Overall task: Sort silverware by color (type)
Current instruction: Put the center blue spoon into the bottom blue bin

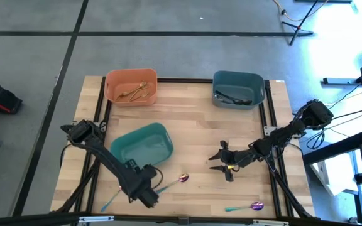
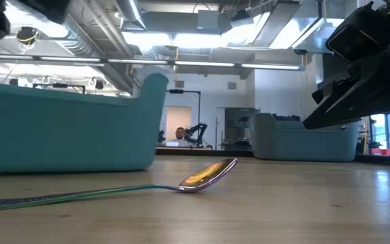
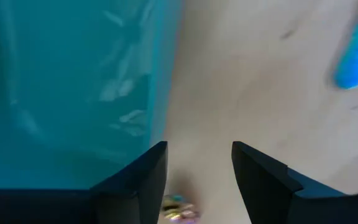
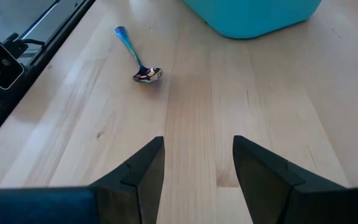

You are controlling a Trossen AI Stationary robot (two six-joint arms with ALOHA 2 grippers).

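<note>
My left gripper [image 1: 144, 190] is open near the table's front, in front of the teal bin [image 1: 142, 145]. In the left wrist view its fingers [image 3: 148, 177] stand on either side of an iridescent piece [image 3: 179, 208]; I cannot tell if they touch it. A teal handle [image 1: 110, 201] sticks out from under that arm. An iridescent spoon [image 1: 182, 179] lies flat on the table beside the gripper and shows in the right wrist view [image 4: 146, 74] and the low view [image 2: 208, 175]. A second iridescent spoon [image 1: 249, 206] lies at the front right. My right gripper [image 1: 222, 162] is open and empty above the table's middle right.
An orange bin [image 1: 131, 86] at the far left holds gold pieces. A blue-grey bin [image 1: 238, 89] at the far right holds black pieces. Bare wood lies between the bins and ahead of my right gripper [image 4: 197, 174].
</note>
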